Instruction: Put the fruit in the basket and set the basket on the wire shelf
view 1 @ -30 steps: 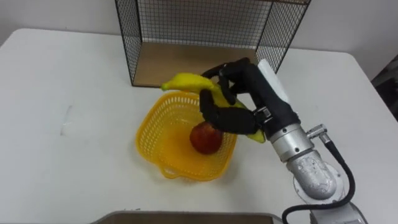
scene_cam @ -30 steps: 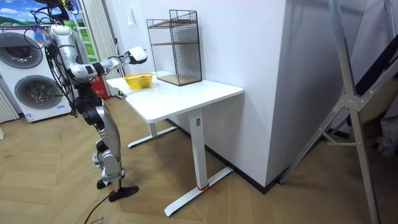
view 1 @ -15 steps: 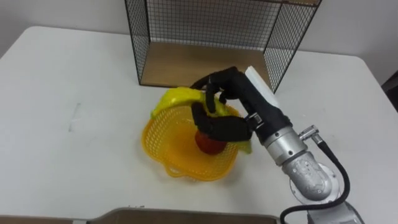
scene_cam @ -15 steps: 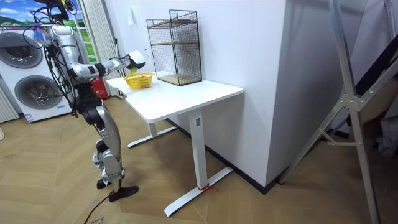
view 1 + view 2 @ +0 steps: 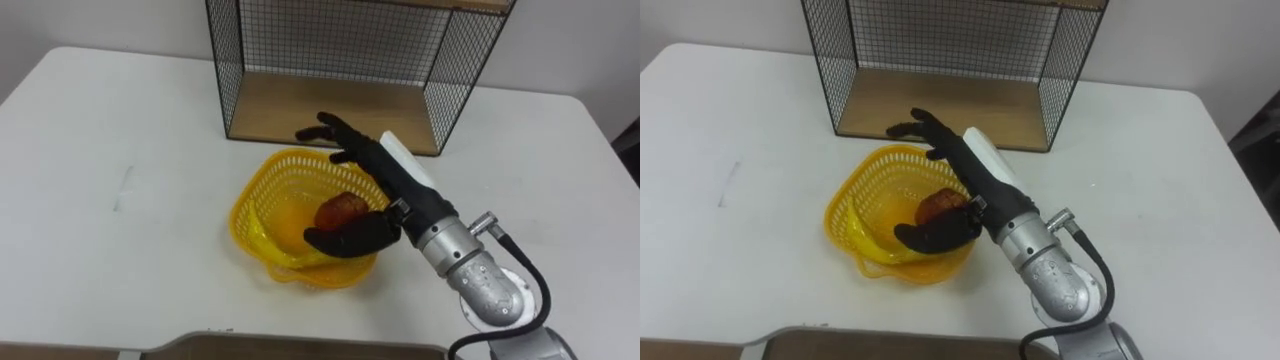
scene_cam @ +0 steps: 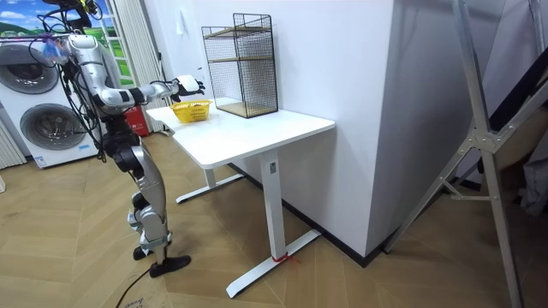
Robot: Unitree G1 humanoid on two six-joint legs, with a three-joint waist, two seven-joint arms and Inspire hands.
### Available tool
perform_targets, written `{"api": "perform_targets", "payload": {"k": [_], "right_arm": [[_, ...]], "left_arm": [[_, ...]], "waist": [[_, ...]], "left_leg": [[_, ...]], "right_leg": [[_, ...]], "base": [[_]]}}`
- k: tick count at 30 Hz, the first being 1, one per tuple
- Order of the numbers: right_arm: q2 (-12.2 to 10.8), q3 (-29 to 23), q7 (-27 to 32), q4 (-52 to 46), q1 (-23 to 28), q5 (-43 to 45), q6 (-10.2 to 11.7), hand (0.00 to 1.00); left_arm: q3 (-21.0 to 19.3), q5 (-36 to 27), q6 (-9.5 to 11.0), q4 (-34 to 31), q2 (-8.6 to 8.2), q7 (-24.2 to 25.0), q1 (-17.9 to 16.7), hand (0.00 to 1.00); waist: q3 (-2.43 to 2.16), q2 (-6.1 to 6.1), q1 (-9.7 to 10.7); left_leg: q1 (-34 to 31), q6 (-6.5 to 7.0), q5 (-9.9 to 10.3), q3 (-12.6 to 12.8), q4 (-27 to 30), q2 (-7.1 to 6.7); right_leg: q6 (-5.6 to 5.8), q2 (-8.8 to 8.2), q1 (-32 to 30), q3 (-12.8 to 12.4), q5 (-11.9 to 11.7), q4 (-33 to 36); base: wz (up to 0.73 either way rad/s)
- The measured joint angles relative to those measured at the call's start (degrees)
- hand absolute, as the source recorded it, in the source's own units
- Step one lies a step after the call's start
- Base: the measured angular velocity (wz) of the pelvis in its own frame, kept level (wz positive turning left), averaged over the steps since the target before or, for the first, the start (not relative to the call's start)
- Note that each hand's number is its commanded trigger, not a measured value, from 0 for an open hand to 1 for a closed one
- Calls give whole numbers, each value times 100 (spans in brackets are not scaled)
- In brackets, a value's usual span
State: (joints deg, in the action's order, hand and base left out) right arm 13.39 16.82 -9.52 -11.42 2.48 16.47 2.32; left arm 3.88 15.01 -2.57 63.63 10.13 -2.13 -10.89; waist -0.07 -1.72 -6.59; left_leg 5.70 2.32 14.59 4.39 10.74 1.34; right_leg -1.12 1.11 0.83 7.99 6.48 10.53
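The yellow mesh basket (image 5: 250,205) stands on the white table (image 5: 100,150), just in front of the black wire shelf (image 5: 340,60). A red apple (image 5: 338,210) lies inside it. Beside the apple, a bright yellow shape (image 5: 287,232) on the basket's floor looks like the banana. My right hand (image 5: 378,172) hovers open over the basket's right side, fingers stretched toward the shelf and thumb low over the near rim. It holds nothing. In the room view I stand at the table's end, right hand (image 6: 190,85) out above the basket (image 6: 192,109).
The shelf's wooden bottom board (image 5: 330,105) lies open toward the basket, with mesh walls at both sides. White table stretches wide to the left and right of the basket. Washing machines (image 6: 43,111) stand behind me in the room view.
My right hand has opened and let go of the banana, which has dropped into the basket. The hand now stretches flat over the basket.
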Motion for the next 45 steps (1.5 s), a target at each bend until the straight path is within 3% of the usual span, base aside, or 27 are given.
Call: {"api": "perform_targets", "payload": {"k": [5,15,21,24,30,33,34,35,38,45], "right_arm": [[3,-8,0,-1,0,184,-59,0],[4,-6,16,153,16,213,-162,0],[7,-31,128,152,-8,43,-190,0],[3,-257,253,112,30,-722,-186,0],[-30,-1007,856,69,163,-1692,-11,0],[-41,-1534,1399,-82,454,-2010,282,0],[-41,-1602,1467,-83,501,-2111,344,0],[-40,-1720,1591,-83,580,-2323,437,0],[-54,-2041,1948,-65,821,-2539,456,0],[-246,-2247,2439,6,1018,-2538,528,0]], "left_arm": [[-244,-406,11,20,-2,-27,-45,0],[-693,-1281,38,66,-1,-528,-106,0],[-1012,-2244,189,-20,17,-1011,-145,0],[-1336,-2682,262,-606,10,-1447,-259,0],[-1966,-2798,617,-2151,-30,-2501,-312,0],[-2081,-2702,1049,-3525,-35,-3350,-471,0],[-2093,-2605,1092,-3688,-35,-3508,-487,0],[-2104,-2349,1066,-3770,-31,-3784,-547,0],[-2188,-2147,1009,-4265,-221,-4350,-648,0],[-2185,-1468,907,-4870,-227,-5234,-648,0]], "waist": [[0,48,-21],[28,108,-90],[32,150,-154],[44,169,-153],[38,225,-143],[-6,333,-155],[-3,357,-145],[22,409,-115],[39,433,-164],[33,407,-156]], "left_leg": [[13,0,0,0,2,1],[71,0,0,5,-15,-3],[91,0,0,-19,-17,-1],[85,0,-2,-47,-14,-2],[84,0,-2,-94,3,-6],[104,1,-2,-116,-13,-6],[104,1,-2,-118,-13,-6],[102,1,-2,-122,-2,-7],[81,-2,0,-131,25,-2],[-116,-28,13,-224,203,2]], "right_leg": [[0,0,13,1,0,1],[0,-1,58,-9,0,6],[0,-4,82,22,0,-3],[0,-7,89,18,0,-6],[0,-19,118,57,0,-10],[1,-15,126,62,1,-6],[1,-13,126,62,1,-7],[1,-13,122,55,1,-7],[4,-4,94,45,3,-2],[1,-7,3,147,2,-4]], "base": [[0],[0],[2],[4],[3],[2],[0],[0],[2],[8]]}}
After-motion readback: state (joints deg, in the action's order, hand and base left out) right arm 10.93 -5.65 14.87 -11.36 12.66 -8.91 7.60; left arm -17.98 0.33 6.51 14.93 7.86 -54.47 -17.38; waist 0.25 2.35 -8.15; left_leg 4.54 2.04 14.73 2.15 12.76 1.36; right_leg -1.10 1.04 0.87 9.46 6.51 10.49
